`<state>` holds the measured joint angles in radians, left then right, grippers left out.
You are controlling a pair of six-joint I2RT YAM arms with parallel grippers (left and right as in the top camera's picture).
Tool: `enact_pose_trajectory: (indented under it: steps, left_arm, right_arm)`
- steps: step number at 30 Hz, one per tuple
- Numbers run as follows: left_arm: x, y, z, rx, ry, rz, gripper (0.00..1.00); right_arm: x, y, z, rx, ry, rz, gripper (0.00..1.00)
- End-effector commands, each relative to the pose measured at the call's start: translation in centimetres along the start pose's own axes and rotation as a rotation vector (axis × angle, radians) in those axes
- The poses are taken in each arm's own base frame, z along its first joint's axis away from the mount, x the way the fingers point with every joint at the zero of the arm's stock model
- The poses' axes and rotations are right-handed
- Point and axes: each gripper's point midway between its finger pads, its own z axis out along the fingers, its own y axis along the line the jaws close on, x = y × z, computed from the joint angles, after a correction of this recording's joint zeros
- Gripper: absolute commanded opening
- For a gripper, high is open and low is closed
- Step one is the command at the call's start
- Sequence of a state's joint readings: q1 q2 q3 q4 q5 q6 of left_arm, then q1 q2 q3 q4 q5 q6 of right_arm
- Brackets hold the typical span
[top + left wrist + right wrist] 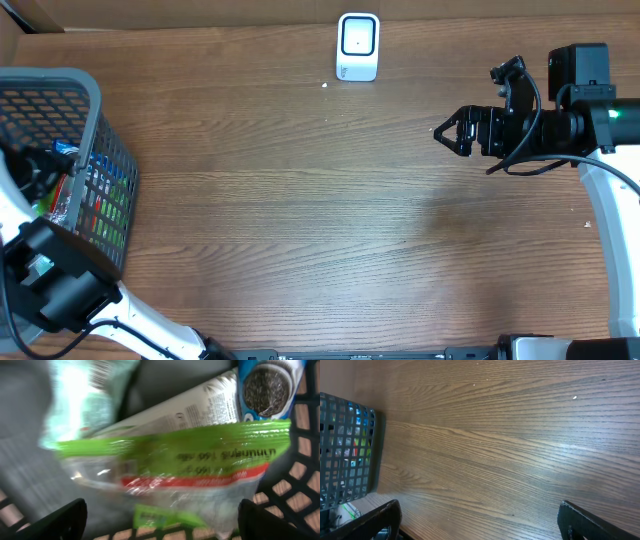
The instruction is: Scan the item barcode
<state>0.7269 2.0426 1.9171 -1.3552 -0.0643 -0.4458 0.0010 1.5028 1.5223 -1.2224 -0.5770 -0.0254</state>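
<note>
Reaching into the basket, my left gripper hangs spread wide over a green-edged packet, gripping nothing. My right gripper hovers open over the table. Nothing is lifted or shown to the scanner yet; the whole scan is left.

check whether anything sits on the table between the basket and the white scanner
Nothing visible does. The table shows only bare wood between the basket and the scanner. The right gripper hovers to the scanner's right, outside that path. The snack bags lie inside the basket, so its mesh wall must be cleared.
</note>
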Motion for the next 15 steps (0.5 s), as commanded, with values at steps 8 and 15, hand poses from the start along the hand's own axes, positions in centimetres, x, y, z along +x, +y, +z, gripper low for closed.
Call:
enact_pose_trajectory:
  steps: [8, 15]
  left_arm:
    - [1.5, -1.3, 4.4, -0.066, -0.018, -0.017, 0.89]
    - [3.0, 0.1, 7.1, -0.128, 0.011, -0.009, 0.71]
  right_arm:
    - [-0.6, 0.5, -0.5, -0.004, -0.022, -0.017, 1.0]
    - [-0.6, 0.5, -0.5, -0.004, -0.022, -0.017, 1.0]
